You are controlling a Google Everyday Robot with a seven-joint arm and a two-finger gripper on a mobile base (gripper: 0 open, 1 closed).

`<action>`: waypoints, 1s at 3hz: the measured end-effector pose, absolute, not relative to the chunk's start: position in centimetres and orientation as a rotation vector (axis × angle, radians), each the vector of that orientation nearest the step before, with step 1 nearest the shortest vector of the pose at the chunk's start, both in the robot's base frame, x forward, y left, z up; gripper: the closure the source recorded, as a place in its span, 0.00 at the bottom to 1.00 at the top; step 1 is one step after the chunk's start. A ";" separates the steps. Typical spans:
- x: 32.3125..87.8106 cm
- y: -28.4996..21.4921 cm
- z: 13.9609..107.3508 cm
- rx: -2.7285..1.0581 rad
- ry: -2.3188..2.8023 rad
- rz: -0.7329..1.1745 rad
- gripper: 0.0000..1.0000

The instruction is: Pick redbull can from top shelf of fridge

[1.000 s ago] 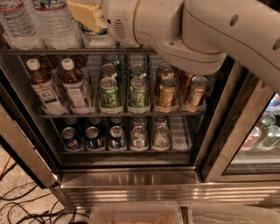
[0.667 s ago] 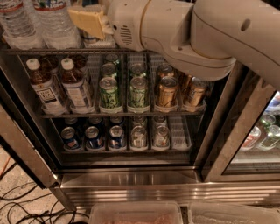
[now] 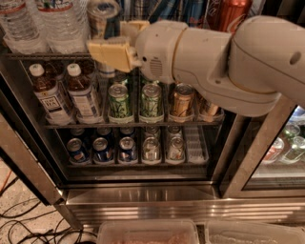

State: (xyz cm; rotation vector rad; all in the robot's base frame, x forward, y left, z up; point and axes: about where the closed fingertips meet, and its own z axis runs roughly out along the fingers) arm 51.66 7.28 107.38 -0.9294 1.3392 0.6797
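The gripper (image 3: 123, 42) is up at the top shelf (image 3: 43, 56) of the fridge (image 3: 143, 198), with its fingers (image 3: 112, 53) closed. The redbull can (image 3: 102, 16) is off that shelf, held between the fingers

Top left, just left of the gripper (image 3: 112, 39): 2 clear water bottles (image 3: 45, 24). Red can (image 3: 233, 12) top right. Mid rack (image 3: 133, 125), L to R: 2 tea bottles (image 3: 66, 95) w/ white caps, 2 green cans (image 3: 135, 102), copper can (image 3: 181, 100), 1 more can (image 3: 209, 108) partly hidden. Lower rack (image 3: 138, 165): 3 blue cans (image 3: 101, 149), 2 silver cans (image 3: 163, 148), then a clear lane tray (image 3: 195, 145). Behind glass at right: green & red bottles (image 3: 286, 143). Cables (image 3: 28, 224) on floor bottom left; 2 clear plastic tubs (image 3: 147, 232) along bottom edge
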 end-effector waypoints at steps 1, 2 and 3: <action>49.9 6.0 104.9 -0.937 1.404 0.725 1.00; 47.8 4.4 102.8 -0.951 1.462 0.792 1.00; 45.1 2.9 100.7 -0.962 1.502 0.852 1.00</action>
